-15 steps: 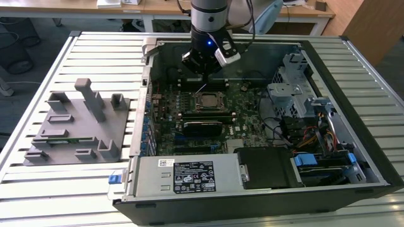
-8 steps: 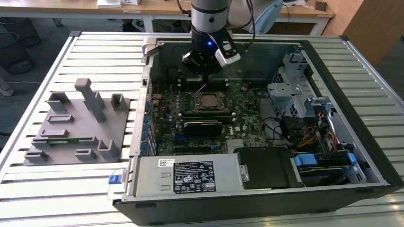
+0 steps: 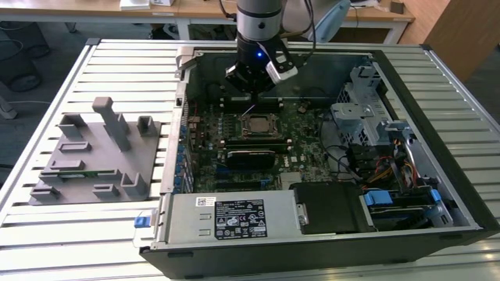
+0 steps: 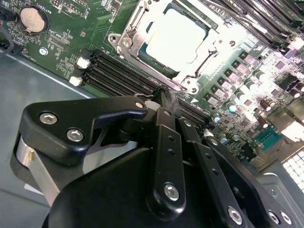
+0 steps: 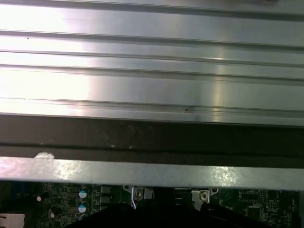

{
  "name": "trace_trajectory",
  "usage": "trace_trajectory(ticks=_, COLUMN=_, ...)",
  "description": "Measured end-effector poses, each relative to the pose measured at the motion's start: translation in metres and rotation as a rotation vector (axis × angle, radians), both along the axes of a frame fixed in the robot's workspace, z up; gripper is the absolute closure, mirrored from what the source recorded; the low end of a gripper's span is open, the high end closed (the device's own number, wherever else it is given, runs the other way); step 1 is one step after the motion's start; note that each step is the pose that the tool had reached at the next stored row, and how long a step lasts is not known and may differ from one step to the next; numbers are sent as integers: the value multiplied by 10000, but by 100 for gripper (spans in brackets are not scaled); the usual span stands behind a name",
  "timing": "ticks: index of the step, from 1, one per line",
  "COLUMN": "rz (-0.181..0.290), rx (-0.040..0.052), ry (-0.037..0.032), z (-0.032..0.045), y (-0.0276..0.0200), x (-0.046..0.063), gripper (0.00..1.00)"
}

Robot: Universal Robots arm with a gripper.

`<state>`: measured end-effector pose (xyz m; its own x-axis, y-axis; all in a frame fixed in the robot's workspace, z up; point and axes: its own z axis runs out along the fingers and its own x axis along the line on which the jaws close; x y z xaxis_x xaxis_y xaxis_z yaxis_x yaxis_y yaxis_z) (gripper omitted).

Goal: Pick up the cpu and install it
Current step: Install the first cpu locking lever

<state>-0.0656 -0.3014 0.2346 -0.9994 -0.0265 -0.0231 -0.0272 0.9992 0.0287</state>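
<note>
The cpu (image 3: 256, 124) lies flat in the socket in the middle of the motherboard (image 3: 305, 149), inside the open computer case (image 3: 406, 88). In the second wrist view the cpu (image 4: 175, 35) shows a bright silver top inside the metal socket frame (image 4: 127, 42). My gripper (image 3: 250, 95) hangs just above the board, behind the socket and beside the memory slots (image 4: 118, 76). Its black fingers (image 4: 166, 123) meet at the tip, so the gripper (image 4: 164, 95) is shut with nothing in it and is apart from the cpu.
A grey holder fixture (image 3: 98, 155) with a green memory stick (image 3: 92, 172) sits on the slatted table (image 3: 78, 234) at the exterior view's left. A power supply (image 3: 234, 218), a drive cage (image 3: 355, 114) and cables (image 3: 383, 170) crowd the case. The case wall (image 5: 142, 171) rises close by.
</note>
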Motion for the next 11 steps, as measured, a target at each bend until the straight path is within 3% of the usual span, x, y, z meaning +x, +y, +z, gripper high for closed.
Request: trace_trajectory(ticks=11, rz=6, rx=1, ry=0, z=-42, y=3, x=72, gripper=89)
